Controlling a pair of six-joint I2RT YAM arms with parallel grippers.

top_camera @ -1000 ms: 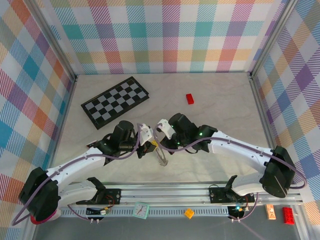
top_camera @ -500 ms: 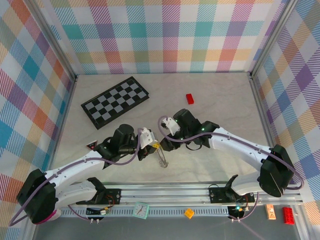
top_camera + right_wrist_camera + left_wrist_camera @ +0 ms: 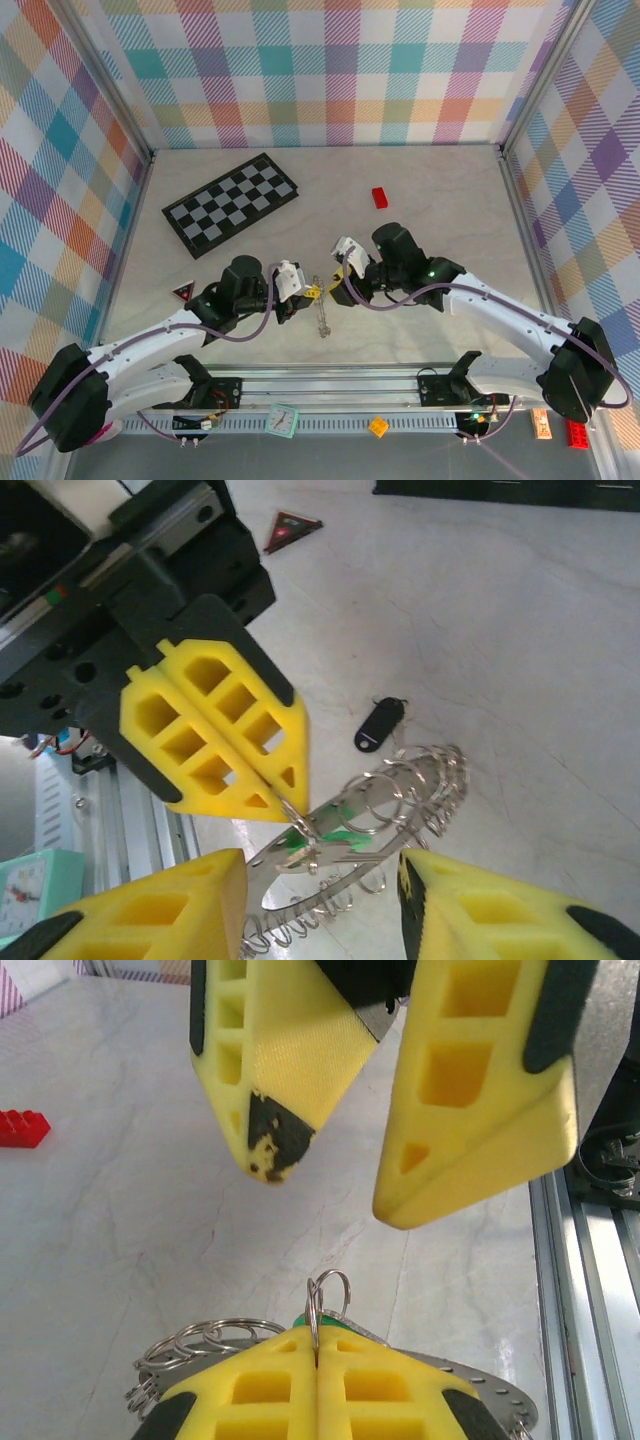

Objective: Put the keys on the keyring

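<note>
The left gripper [image 3: 316,1365] is closed tight, its yellow fingers pinching a thin wire loop [image 3: 322,1298] that belongs to the keyring [image 3: 285,865], so the ring hangs on edge above the table [image 3: 440,210]. The right gripper [image 3: 335,1198] is partly spread and holds nothing, its two fingertips hanging just above the pinched loop without touching it. There are two keys. The green key [image 3: 335,837] lies against the keyring's plate right beside the loop, and whether it is threaded on cannot be told. The black key [image 3: 380,725] lies flat on the table at 1 o'clock from the keyring in the right wrist view, close to its fringe of small rings. From above, with the one keyring at the centre, one chessboard [image 3: 230,203] lies at 10 o'clock, one red block [image 3: 380,197] at 1 o'clock and one red triangle [image 3: 183,291] at 9 o'clock, all well apart from it. At 6 o'clock, on the near rail, sit one clock [image 3: 283,420] and one orange brick [image 3: 378,426].
</note>
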